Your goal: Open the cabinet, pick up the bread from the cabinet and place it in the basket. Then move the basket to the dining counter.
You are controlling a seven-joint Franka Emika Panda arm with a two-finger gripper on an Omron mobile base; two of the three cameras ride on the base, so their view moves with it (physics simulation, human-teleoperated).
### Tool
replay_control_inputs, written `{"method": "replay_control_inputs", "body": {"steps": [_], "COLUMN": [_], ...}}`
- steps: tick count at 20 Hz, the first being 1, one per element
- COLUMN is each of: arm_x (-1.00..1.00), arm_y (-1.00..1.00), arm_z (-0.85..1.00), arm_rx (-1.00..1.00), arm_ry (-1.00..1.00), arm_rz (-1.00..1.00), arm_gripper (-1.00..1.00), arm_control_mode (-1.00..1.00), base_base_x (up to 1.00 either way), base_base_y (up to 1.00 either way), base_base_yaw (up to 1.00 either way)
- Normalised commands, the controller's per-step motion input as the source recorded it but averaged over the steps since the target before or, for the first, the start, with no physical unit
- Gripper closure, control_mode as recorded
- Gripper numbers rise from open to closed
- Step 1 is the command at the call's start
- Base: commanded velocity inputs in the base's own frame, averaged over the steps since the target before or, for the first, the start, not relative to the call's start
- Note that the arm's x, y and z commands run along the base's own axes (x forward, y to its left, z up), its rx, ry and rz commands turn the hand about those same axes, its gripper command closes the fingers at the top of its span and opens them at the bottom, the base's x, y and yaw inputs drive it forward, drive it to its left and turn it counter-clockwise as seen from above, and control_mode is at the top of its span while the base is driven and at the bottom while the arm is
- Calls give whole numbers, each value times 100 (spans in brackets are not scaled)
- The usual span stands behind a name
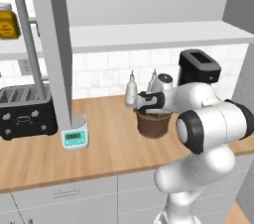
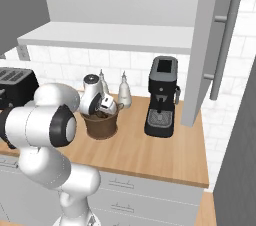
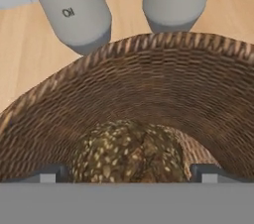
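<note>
While the cabinet point(image 1: 49, 44) door hangs open at 10 o'clock in your left base view, the pincer point(image 1: 145, 105) dips into the mouth of the basket point(image 1: 153, 125), which stands on the light wood desk point(image 1: 99, 148) before the white tiles.

From your right base view, the basket point(image 2: 101, 125) sits at 9 o'clock of the black coffee machine point(image 2: 161, 97), two pale bottles point(image 2: 124, 91) just behind it at 12.

Through your hand view, the bread point(image 3: 129, 154) lies on the basket floor between the spread fingertips point(image 3: 49, 174), which touch nothing. Oil and vinegar bottles point(image 3: 74, 10) stand beyond the rim at 12. Your next grip, likely, is the basket itself.
</note>
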Motion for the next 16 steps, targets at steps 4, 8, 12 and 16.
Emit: {"method": "replay_control_inputs", "body": {"steps": [4,8,12,16], "arm_x": [3,3,0,1], "arm_y": [0,0,0,0], "arm_z": [0,2,28,33], "arm_rx": [1,2,1,1], "arm_ry": [0,-5,-12,-14], "arm_rz": [0,0,0,1], "arm_gripper": [-100,-100,-100,-100], "arm_control_mode": [-100,-100,-100,-100], "base_base_x": [0,0,0,0], "base_base_y": [0,0,0,0], "base_base_yaw": [0,0,0,0]}}
